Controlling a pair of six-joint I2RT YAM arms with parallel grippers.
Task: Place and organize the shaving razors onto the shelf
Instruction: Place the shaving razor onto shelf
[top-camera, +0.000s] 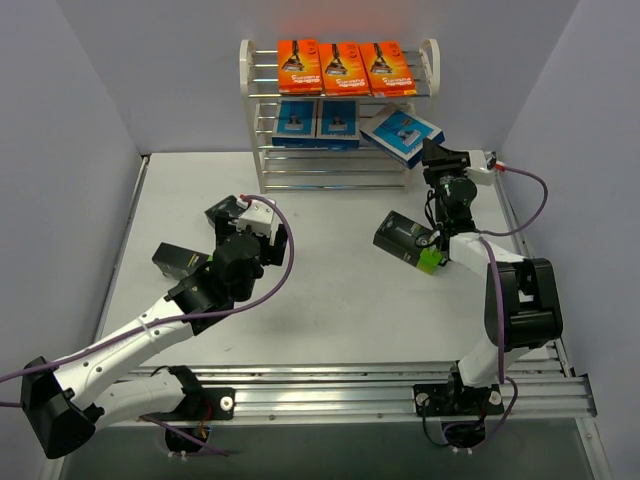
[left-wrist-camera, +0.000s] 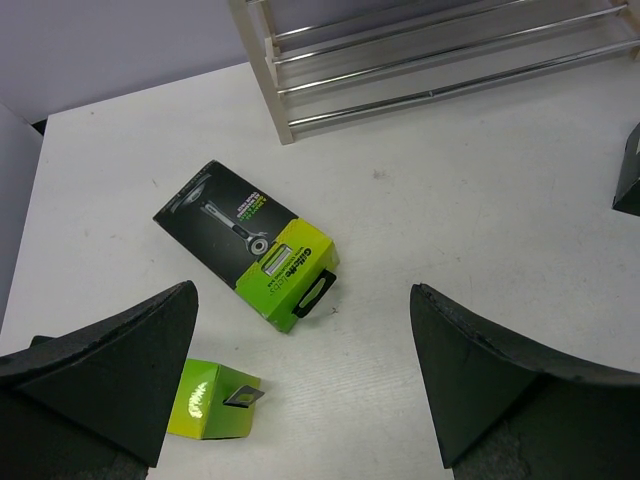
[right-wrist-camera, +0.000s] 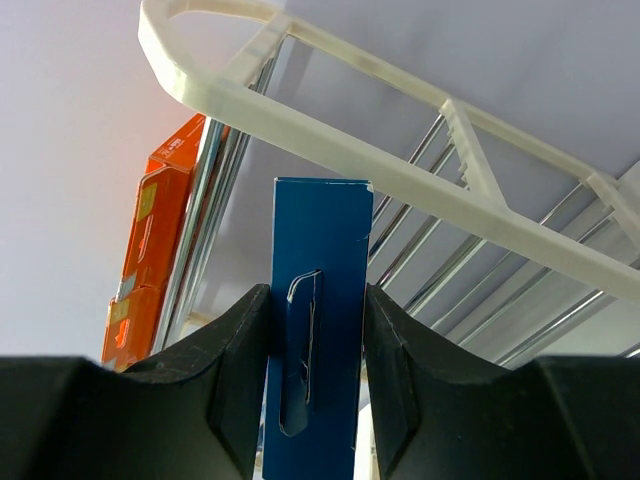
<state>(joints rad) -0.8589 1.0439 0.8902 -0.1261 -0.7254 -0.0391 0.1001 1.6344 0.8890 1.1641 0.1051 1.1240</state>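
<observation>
Right tool (right-wrist-camera: 318, 300) sits closest to the right wrist camera, its fingers (right-wrist-camera: 240, 350) clamped on the two flat faces of the held blue pack (right-wrist-camera: 320, 230), which leans back, its broad printed face turned up, with its hang-slot end between them. In the top view this pack is tilted at the right end of the shelf (top-camera: 263, 150), level with the second tier; contact with the rods cannot be determined. Two shelved blue packs (top-camera: 295, 120) sit side by side on that tier, and three orange cards (top-camera: 343, 67) stand in a row on the top tier. Left tool (left-wrist-camera: 302, 320) is spread wide and grips nothing, hovering over the desk (left-wrist-camera: 480, 220) above the first black-and-lime box (left-wrist-camera: 240, 240), which lies flat. The second black-and-lime box (left-wrist-camera: 215, 400) lies beside the left finger. The third black-and-lime box (top-camera: 410, 240) lies well apart, beside the right arm.
</observation>
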